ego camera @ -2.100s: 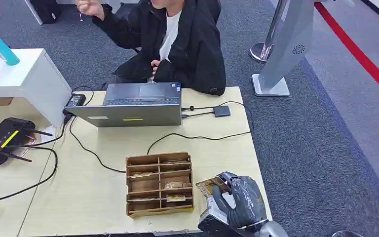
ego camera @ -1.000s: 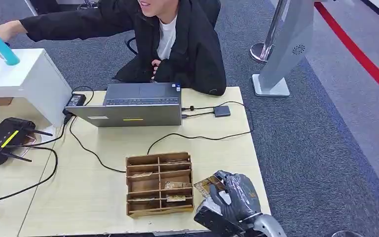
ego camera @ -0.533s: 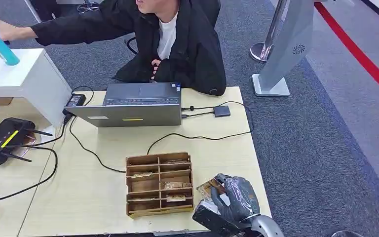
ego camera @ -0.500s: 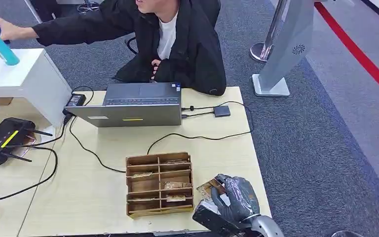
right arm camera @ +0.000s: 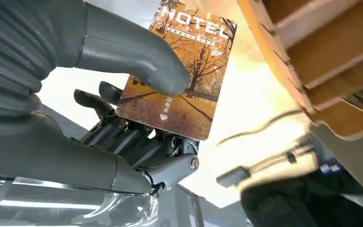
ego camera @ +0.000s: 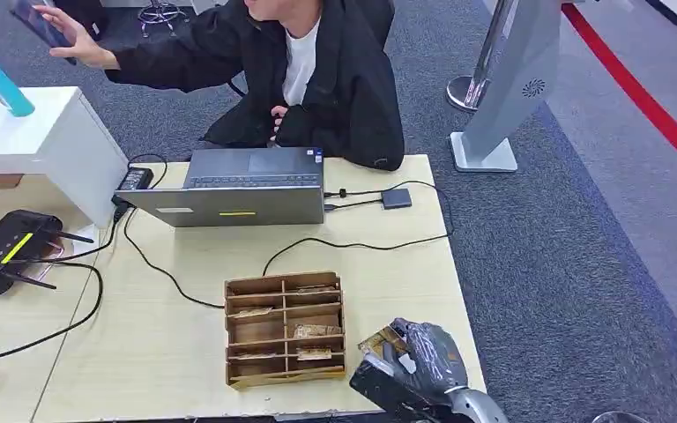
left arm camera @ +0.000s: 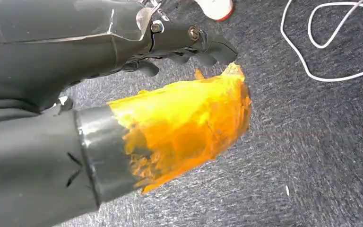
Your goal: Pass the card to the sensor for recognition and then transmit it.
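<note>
One pale wooden table (ego camera: 388, 264) on grey carpet (ego camera: 582, 264), red stripe (ego camera: 661, 115) across the far right of the floor, base of a silver kiosk stand (ego camera: 502, 97) just beyond the table's far corner. Across the table, a seated person (ego camera: 335, 70) in a dark jacket, one arm raised to the side with a phone (ego camera: 35, 19) in the hand. On the tabletop: grey laptop (ego camera: 238, 189) at the far edge, small dark sensor (ego camera: 397, 197) cabled just beside it, black leads trailing toward a wooden organiser (ego camera: 285, 328) of open compartments near the front edge. To the left, a white stand (ego camera: 44, 141) and a black router (ego camera: 4, 249) on an adjoining surface. At the near right corner, right hand (ego camera: 419, 359) clamped on the card (ego camera: 377, 341), thumb pressed on its printed face and dark fingers behind, just beside the organiser's right wall; autumn-tree picture and the word "HOTEL" legible from the right wrist, smaller print too fine to read. Left hand (left arm camera: 123, 94) hanging over carpet, thumb wrapped in orange tape (left arm camera: 184, 123), fingers apart from it, nothing held. Contents of the organiser's slots hard to make out, and the person's head cut off by the frame.
</note>
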Robot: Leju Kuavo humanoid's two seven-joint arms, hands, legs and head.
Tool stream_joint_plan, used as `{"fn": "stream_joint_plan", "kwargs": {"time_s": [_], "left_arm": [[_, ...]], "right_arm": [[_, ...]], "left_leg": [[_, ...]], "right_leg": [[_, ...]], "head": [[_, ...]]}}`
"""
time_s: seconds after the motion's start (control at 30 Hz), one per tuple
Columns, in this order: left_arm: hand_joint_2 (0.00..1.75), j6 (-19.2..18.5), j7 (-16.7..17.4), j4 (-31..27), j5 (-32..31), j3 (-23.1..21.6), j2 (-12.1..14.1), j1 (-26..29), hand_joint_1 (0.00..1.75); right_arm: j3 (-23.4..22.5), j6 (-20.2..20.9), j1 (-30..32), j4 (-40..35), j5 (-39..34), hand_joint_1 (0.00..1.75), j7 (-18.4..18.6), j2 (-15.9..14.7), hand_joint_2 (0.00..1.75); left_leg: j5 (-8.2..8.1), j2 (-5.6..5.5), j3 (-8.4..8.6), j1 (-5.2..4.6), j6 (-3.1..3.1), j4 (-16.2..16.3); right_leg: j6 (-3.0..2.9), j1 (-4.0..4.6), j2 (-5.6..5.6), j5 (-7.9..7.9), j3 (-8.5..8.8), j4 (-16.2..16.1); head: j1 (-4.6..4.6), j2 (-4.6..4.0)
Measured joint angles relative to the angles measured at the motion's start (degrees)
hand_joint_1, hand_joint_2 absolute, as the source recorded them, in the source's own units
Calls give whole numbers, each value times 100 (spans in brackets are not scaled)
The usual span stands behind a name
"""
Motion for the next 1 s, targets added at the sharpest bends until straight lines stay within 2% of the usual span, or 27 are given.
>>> {"fn": "stream_joint_plan", "kwargs": {"time_s": [0.23,1.0], "left_arm": [[0,0,-2,2,0,2,26,0,0],[0,4,-26,2,0,2,31,-1,0]], "right_arm": [[-35,197,90,0,125,175,306,83,175],[-105,175,91,188,125,175,310,166,175]], "left_leg": [[0,0,0,0,0,0],[0,0,0,0,0,0]], "right_leg": [[0,0,0,0,0,0],[0,0,0,0,0,0]], "head": [[-2,0],[0,0]]}}
